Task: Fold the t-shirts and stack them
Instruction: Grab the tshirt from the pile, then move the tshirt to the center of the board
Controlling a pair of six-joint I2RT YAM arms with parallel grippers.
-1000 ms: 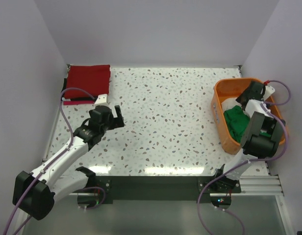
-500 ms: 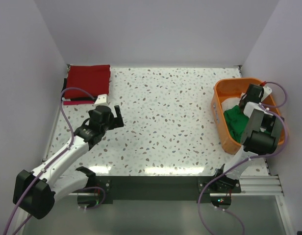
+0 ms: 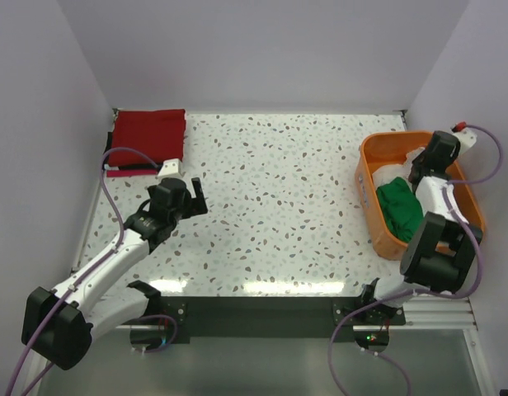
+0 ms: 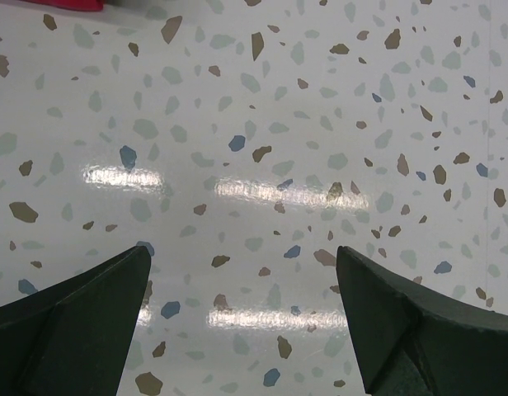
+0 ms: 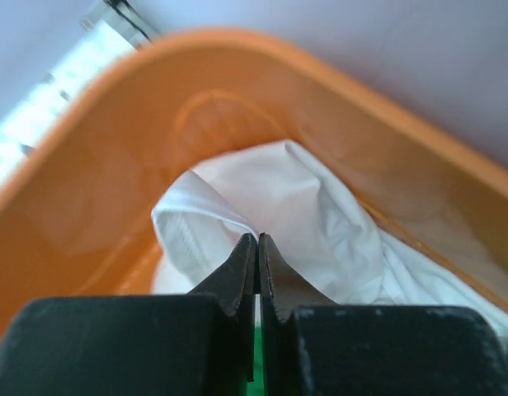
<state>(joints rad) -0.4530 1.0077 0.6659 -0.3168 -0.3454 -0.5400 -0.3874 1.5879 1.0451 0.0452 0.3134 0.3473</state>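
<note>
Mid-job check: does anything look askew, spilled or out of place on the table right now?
Nothing spilled or damaged. Only the folded red t-shirt at the far left corner looks untidy: a thin dark cloth edge pokes out along its near side.

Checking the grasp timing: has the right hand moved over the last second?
Yes. In the top view the right hand has shifted toward the orange tub's far rim, and it is now shut on the white t-shirt.

Red t-shirt folded far left atop thin dark one; white t-shirt and green t-shirt crumpled in orange tub.
</note>
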